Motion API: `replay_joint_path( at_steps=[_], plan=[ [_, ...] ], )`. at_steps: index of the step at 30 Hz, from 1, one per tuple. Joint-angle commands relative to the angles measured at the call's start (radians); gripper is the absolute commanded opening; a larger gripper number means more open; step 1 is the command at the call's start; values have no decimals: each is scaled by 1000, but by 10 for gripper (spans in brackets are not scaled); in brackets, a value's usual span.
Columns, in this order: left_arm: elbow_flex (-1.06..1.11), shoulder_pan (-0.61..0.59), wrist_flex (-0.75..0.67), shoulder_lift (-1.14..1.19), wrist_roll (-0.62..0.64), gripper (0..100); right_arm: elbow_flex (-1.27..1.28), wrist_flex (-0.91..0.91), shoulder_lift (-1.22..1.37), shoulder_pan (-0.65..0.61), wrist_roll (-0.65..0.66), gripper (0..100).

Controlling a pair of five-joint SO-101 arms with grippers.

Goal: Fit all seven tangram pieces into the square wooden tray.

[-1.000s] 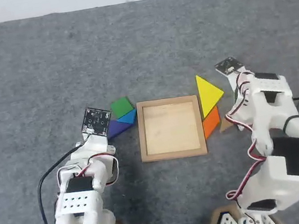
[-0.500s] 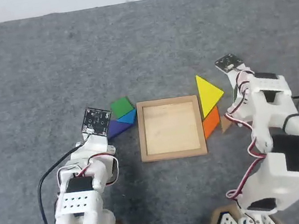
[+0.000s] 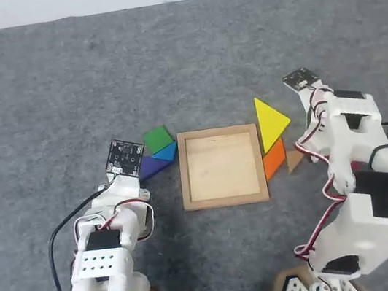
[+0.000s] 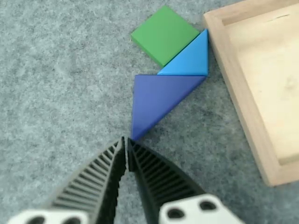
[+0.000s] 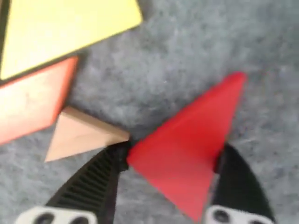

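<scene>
Found the left tool [image 4: 125, 144] clenched on nothing, tips just beside the near corner of the indigo triangle [image 4: 156, 100], seemingly waiting its turn. Found the right tool [image 5: 172, 154] closing on the red triangle [image 5: 191, 140] beside the tan triangle [image 5: 79, 135], probably to carry it trayward. Saw the square wooden tray [image 3: 226, 201] bare in the middle, every piece outside it. Farther, noted blue triangle [image 3: 167, 152] and green square [image 3: 156, 138] left of it, orange piece [image 3: 274, 159] and yellow triangle [image 3: 271, 122] just right, clustered within reach

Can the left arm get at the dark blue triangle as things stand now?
Probably yes. The left tool, shut, sits right at the nearest corner of the dark blue triangle, with only bare grey mat between them.
</scene>
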Motion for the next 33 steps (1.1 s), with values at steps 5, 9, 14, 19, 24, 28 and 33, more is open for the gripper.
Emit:
replay_joint_path(
  at_steps=[5, 9, 14, 19, 24, 28, 33],
  plan=[
    [-42, 0, -15, 2, 2, 14, -26, 18, -2, 15, -12, 126],
    [-42, 0, -15, 2, 2, 14, -40, 22, -5, 15, -14, 126],
    [-42, 0, -15, 2, 2, 14, -132, 128, -82, 10, -55, 126],
    [-42, 0, -15, 2, 2, 14, -204, 228, -186, -33, -57, 126],
    [-42, 0, -15, 2, 2, 14, -210, 282, -260, -127, -72, 126],
    [-42, 0, -15, 2, 2, 14, -210, 285, -300, -211, -127, 126],
    [-42, 0, -15, 2, 2, 14, -210, 317, -315, -147, -95, 132]
  ],
)
